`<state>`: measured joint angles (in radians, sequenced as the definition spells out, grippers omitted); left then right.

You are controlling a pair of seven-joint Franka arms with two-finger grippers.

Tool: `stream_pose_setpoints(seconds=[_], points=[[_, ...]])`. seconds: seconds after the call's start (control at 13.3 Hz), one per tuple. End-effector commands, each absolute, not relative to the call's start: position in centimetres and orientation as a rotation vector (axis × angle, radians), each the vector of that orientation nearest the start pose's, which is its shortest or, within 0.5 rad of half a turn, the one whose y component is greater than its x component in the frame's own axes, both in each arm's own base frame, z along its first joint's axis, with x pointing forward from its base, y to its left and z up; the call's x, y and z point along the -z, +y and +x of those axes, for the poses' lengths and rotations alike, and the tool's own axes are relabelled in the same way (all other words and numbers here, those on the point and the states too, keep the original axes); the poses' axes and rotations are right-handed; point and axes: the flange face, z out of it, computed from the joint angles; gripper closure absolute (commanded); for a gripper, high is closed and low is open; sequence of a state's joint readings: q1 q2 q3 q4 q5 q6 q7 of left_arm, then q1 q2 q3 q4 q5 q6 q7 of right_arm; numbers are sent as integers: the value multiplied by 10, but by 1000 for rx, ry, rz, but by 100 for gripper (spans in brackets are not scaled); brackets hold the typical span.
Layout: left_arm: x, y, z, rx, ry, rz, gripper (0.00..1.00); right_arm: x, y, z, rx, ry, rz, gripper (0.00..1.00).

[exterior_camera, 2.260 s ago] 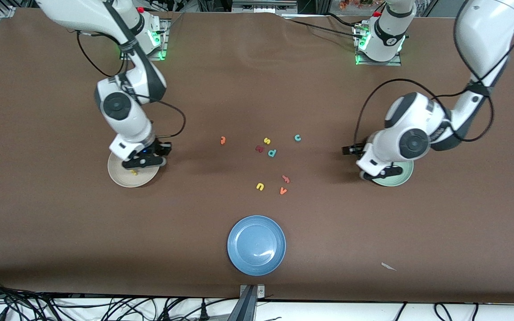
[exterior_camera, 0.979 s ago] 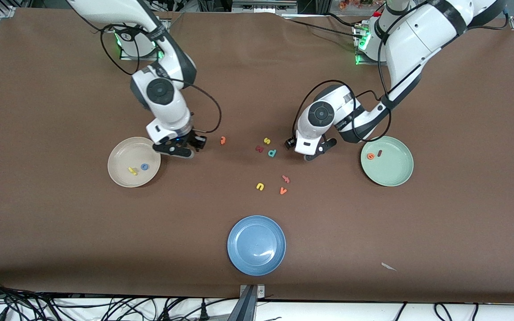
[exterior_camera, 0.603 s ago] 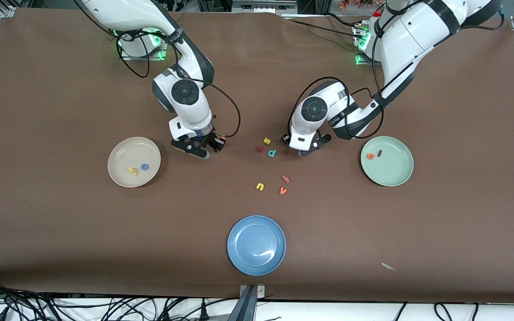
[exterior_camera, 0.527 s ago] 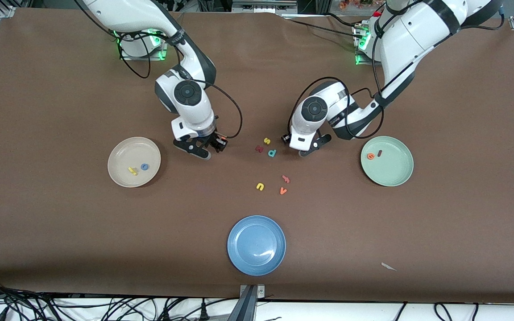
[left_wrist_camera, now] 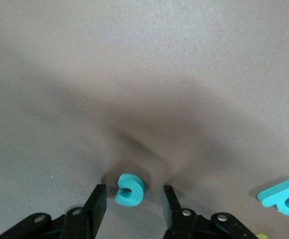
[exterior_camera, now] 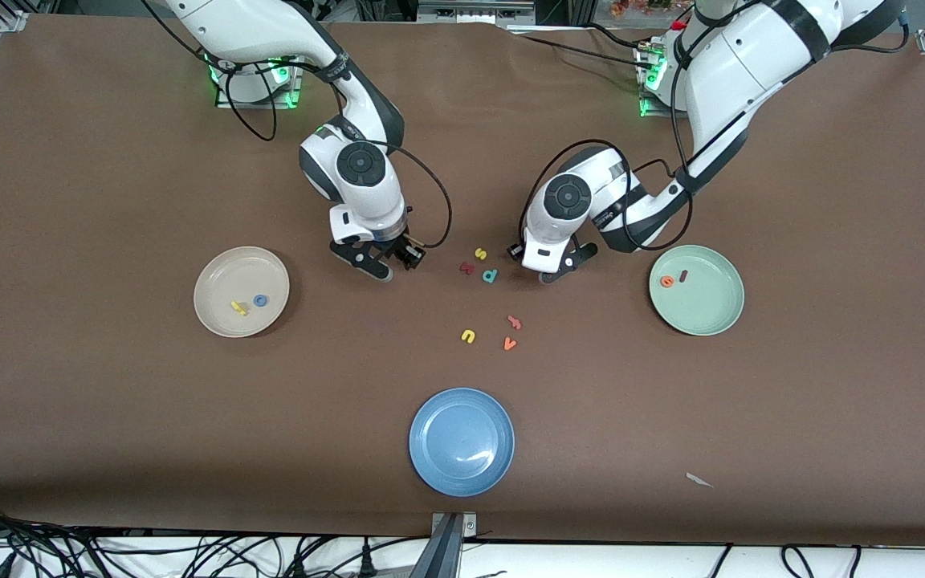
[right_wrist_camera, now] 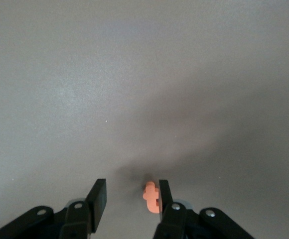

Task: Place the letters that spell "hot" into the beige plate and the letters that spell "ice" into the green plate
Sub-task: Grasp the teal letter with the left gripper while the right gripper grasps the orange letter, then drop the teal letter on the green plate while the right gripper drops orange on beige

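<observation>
My left gripper (left_wrist_camera: pixel 133 188) is down at the table, open, with the teal "c" (left_wrist_camera: pixel 130 189) lying between its fingers and a gap on each side. My right gripper (right_wrist_camera: pixel 132 183) is open too; the orange "t" (right_wrist_camera: pixel 152 196) rests against one finger, well apart from the other. In the front view both letters are hidden under the left gripper (exterior_camera: pixel 552 269) and the right gripper (exterior_camera: pixel 386 263). The beige plate (exterior_camera: pixel 218 277) holds the yellow "h" (exterior_camera: pixel 238 307) and blue "o" (exterior_camera: pixel 260 301). The green plate (exterior_camera: pixel 711 309) holds the orange "e" (exterior_camera: pixel 667 281) and dark red "i" (exterior_camera: pixel 682 275).
Between the grippers lie a yellow "s" (exterior_camera: pixel 480 254), a dark red letter (exterior_camera: pixel 466 268) and a teal "p" (exterior_camera: pixel 490 275). Nearer the front camera are a yellow "u" (exterior_camera: pixel 468 336), a salmon letter (exterior_camera: pixel 515 323), an orange "v" (exterior_camera: pixel 509 343) and a blue plate (exterior_camera: pixel 462 441).
The right arm has travelled from beside the beige plate toward the table's middle, over the orange "t". The left gripper has moved from the green plate to the "c" and its jaws have narrowed.
</observation>
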<state>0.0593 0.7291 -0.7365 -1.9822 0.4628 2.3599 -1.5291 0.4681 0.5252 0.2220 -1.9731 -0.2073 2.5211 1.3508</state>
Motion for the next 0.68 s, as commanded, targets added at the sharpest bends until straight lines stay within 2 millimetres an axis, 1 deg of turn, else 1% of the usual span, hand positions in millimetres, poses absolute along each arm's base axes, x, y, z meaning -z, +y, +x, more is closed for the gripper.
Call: stream_pose_setpoints(seconds=[0.0,0.23,0.3,0.53,0.6], points=[[-156,-346,472,-255,-899,-2949,49,-201,394,475,67,810,-3022,50],[-155,-348,470,-260,-893,-2950,60,-191,389,464,67,776,-3047,50],[-155,-349,470,-262,-892,-2949,60,-188,388,460,62,775,-3051,50],[-155,-352,467,-262,-893,-2946,60,-185,388,458,64,768,-3044,50],[-155,-354,466,-262,-893,-2946,63,-184,388,457,64,771,-3039,50]])
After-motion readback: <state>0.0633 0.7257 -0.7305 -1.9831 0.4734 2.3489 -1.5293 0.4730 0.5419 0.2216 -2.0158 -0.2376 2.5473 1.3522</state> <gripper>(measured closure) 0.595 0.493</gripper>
